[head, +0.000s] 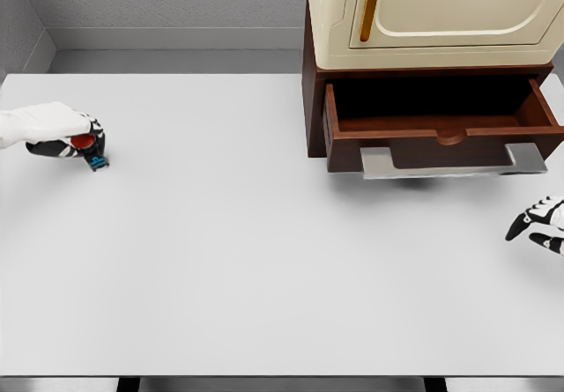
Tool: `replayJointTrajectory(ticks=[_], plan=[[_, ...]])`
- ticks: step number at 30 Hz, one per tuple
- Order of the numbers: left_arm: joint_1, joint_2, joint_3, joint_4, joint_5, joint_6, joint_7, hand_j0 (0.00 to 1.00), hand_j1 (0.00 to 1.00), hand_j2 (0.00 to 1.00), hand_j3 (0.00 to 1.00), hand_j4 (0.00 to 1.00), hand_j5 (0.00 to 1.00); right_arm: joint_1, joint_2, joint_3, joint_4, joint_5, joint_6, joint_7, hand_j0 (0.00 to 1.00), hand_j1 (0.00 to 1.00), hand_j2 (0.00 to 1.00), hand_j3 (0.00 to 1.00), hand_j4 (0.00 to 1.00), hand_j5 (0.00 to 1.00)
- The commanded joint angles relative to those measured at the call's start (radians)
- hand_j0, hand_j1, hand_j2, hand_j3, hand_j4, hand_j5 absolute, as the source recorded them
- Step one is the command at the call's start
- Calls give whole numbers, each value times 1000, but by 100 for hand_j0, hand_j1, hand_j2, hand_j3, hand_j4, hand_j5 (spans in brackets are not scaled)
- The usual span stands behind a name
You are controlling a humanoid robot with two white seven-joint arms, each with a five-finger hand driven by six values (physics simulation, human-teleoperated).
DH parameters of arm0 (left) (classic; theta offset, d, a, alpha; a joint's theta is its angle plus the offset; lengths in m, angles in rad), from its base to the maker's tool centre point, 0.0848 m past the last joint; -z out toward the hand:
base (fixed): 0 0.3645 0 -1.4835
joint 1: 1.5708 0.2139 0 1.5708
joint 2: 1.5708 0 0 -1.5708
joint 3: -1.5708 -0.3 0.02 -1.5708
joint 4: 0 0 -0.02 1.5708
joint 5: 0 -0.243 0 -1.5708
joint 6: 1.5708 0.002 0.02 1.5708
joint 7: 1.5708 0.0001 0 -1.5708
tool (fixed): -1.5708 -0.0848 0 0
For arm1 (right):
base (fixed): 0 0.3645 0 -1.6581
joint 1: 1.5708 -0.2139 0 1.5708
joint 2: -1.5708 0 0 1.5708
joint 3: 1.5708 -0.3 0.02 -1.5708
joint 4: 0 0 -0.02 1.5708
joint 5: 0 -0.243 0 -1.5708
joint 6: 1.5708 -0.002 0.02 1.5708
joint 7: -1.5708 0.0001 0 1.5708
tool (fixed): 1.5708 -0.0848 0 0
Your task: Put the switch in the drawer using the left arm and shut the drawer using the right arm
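Two hands are showing over the white table (264, 260): left hand (62, 134) at the far left edge, fingers clamping the red and blue switch (91, 150); right hand (539, 220) hovering at the right edge, fingers spread. Wooden drawer (441, 132) is standing open under a cream cabinet (441, 13), grey wall (159, 0) behind

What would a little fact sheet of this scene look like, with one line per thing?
table: white
drawer: pulled open, inside looks empty, grey handle in front
cabinet: cream, door shut, sits above the drawer
switch: small red and blue object, far left of the table
left hand: closed around the switch
right hand: fingers relaxed, holding nothing, right edge below the drawer
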Motion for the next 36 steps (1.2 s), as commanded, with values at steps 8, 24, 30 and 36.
replayJointTrajectory(ticks=[8,24,30,36], plan=[[-28,17,1,-133,10,1,4,38,38,38,38,38,38,5,-1,-24,0,-6,3,0,50,50,50,50,50,50],[-31,28,1,-548,93,1,13,35,35,35,35,35,35,11,0,-23,4,-9,3,0,50,50,50,50,50,50],[-60,25,-1,-662,139,1,13,35,35,35,35,35,35,11,0,-23,4,-9,3,0,51,51,51,51,51,51],[-110,-46,-2,-685,156,1,11,35,35,35,35,35,35,31,2,-26,3,-8,3,0,51,51,51,51,51,51]])
